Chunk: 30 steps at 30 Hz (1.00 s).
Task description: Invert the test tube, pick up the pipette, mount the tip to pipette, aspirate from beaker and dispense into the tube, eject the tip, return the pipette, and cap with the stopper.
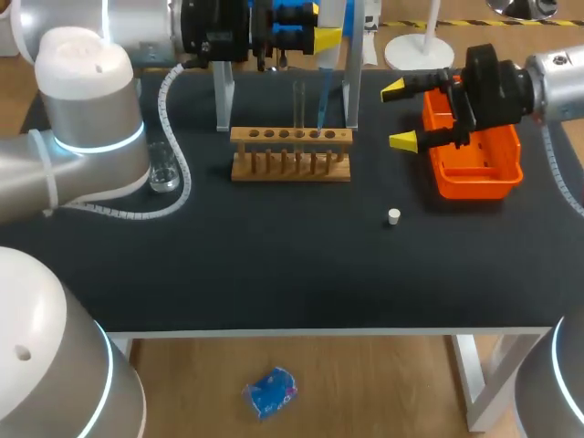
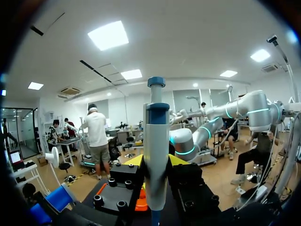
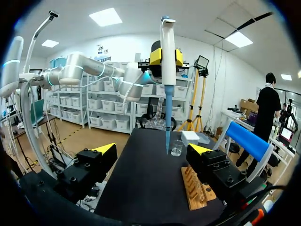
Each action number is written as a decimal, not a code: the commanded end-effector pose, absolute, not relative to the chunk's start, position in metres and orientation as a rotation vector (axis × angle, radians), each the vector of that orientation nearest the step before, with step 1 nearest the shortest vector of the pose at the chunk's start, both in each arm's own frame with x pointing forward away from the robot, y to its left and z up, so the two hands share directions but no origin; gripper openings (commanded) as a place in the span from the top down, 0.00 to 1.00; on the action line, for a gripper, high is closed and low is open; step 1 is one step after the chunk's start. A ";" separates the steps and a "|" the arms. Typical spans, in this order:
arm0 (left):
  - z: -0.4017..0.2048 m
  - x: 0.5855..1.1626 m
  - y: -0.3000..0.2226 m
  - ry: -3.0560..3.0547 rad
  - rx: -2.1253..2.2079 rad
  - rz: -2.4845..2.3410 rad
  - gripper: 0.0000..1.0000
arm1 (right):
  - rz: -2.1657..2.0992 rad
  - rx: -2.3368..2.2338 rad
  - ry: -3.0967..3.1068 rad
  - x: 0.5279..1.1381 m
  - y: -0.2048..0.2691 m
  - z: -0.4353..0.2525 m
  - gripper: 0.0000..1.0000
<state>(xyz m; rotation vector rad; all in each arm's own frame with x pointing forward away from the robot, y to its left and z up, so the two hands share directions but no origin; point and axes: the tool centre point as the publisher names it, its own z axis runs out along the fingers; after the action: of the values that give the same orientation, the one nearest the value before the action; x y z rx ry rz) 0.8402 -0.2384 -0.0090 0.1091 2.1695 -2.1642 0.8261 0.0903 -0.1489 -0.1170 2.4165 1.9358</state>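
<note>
My left gripper (image 1: pixel 315 38) is shut on the white-and-blue pipette (image 1: pixel 327 55), held upright at the back of the table. From the left wrist the pipette (image 2: pixel 156 150) stands between the yellow fingers (image 2: pixel 134 161). Its bluish tip (image 1: pixel 321 111) hangs over the wooden rack (image 1: pixel 290 155), just right of the clear test tube (image 1: pixel 298 108) standing in it. The right wrist shows the pipette (image 3: pixel 168 52) and its tip (image 3: pixel 167 136) above the table, with the beaker (image 3: pixel 177 148) behind. The beaker (image 1: pixel 164 170) sits left of the rack. My right gripper (image 1: pixel 398 115) is open and empty over the orange tray (image 1: pixel 474 173). The white stopper (image 1: pixel 393 216) lies in front.
A stand with grey legs (image 1: pixel 223 96) rises behind the rack. My left arm's white cable (image 1: pixel 173 182) loops around the beaker. The rack (image 3: pixel 194 188) lies to the left of my right gripper (image 3: pixel 153 149), by one finger.
</note>
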 end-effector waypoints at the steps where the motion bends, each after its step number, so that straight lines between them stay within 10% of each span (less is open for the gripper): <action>1: -0.009 0.840 -0.238 2.164 0.108 -2.166 1.00 | 1.934 -0.117 2.417 0.825 0.090 -0.149 0.00; 30: -0.097 0.817 -0.227 2.155 -0.018 -2.243 1.00 | 2.176 -0.060 2.261 0.816 0.130 -0.170 0.00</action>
<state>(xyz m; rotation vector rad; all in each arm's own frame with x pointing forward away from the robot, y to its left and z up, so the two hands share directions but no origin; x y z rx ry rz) 0.8219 -0.2272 -0.0907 -0.0123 2.1694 -2.2340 0.8115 0.1198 -0.1718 -0.0635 2.2607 2.1754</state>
